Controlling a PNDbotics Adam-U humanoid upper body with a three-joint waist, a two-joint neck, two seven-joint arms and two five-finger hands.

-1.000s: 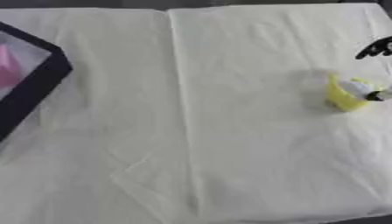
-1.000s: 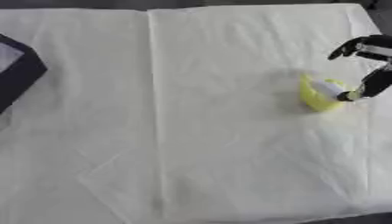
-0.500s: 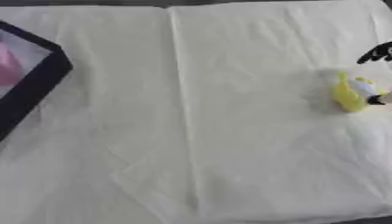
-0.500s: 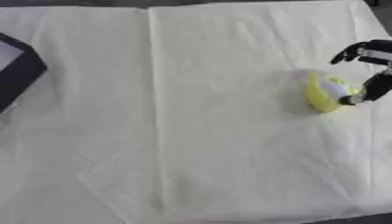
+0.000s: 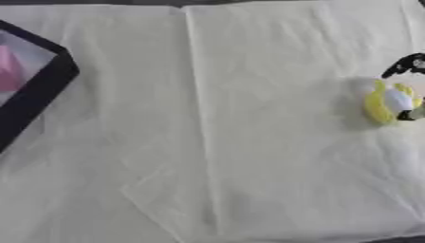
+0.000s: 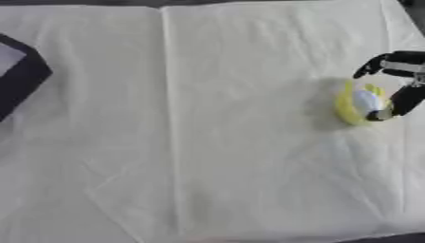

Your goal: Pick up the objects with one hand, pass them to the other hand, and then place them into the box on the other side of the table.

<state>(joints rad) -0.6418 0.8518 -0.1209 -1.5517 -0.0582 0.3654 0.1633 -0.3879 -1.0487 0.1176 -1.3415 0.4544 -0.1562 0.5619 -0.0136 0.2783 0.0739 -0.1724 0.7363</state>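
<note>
Fingers (image 6: 407, 98) of the right hand (image 6: 397, 71) curl around a yellow toy (image 6: 358, 102), far right of the box (image 5: 43, 90).

A yellow-and-white object (image 5: 387, 102) lies near the right edge of a bench (image 5: 249, 166) draped in creased cream cloth, as the right robot hand (image 5: 408, 66) reaches in beside it with dark fingers curled. A dark-rimmed box (image 5: 37, 97), holding something pink (image 5: 8, 71), sits at far left.
</note>
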